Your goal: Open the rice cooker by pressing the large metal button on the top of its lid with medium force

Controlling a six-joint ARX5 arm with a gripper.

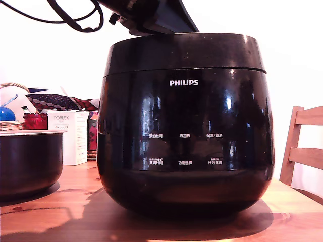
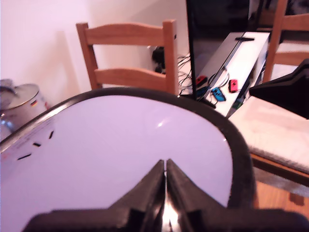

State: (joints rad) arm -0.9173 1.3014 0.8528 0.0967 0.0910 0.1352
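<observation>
The rice cooker (image 1: 184,146) is a large glossy black pot with a white PHILIPS logo, standing mid-table in the exterior view. Its lid (image 1: 184,50) sits down flat on the body, with only a thin seam between them. In the wrist view the lid's top (image 2: 120,159) is a pale reflecting surface with a dark rim. My gripper (image 2: 165,166) is shut, its two black fingers pressed tip to tip just over that surface with nothing between them. The arm (image 1: 151,15) shows above the lid's back left in the exterior view. The metal button is hidden, in both views.
A smaller dark pot (image 1: 28,161) stands on the wooden table (image 1: 65,212) at the exterior view's left, with a white box (image 1: 68,136) and a basket behind it. A wooden chair (image 1: 303,146) is at the right. Another chair (image 2: 128,58) and a metal bin (image 2: 19,104) lie beyond the lid.
</observation>
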